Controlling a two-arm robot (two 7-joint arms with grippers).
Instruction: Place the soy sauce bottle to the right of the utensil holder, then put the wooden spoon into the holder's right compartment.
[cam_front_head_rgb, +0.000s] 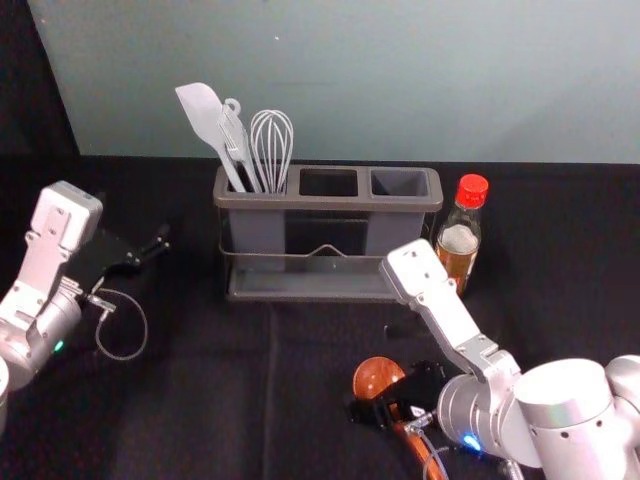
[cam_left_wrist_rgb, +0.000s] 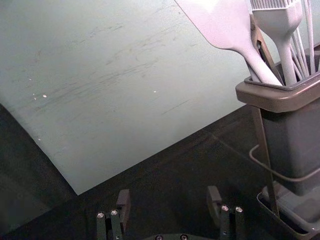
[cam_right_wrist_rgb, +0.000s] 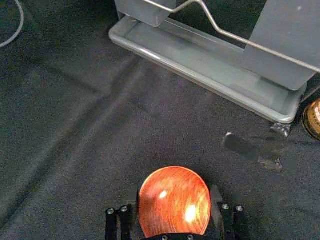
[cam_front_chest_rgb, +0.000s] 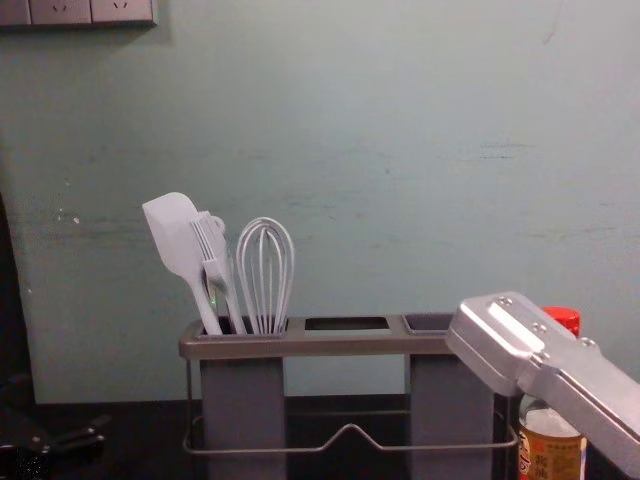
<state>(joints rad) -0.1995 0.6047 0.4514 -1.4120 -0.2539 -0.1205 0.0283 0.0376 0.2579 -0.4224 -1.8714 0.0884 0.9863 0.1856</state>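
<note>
Right wrist view shows the right gripper (cam_right_wrist_rgb: 175, 192) with its fingers parted, one on either side of the bowl of the wooden spoon (cam_right_wrist_rgb: 174, 205); whether either touches the wood cannot be told. The spoon lies on the table (cam_right_wrist_rgb: 80, 165), its handle running back from the fingers toward the robot. It should handle as light and stiff, its polished bowl likely to slip or roll if squeezed at the curved rim. The narrow neck, just behind the bowl, looks the sounder place for a grip. The gripper body and cable cover part of that handle, and its end is cut off in the head view.

Ahead of the fingers stands the utensil holder (cam_front_head_rgb: 328, 201); its middle compartment (cam_front_head_rgb: 400, 182) shows no bottom. Right of it, the soy sauce bottle (cam_front_head_rgb: 460, 235) is upright, partly behind the right arm (cam_front_chest_rgb: 560, 375). Well off to the left, the left gripper (cam_left_wrist_rgb: 169, 197) is idle, open.
</note>
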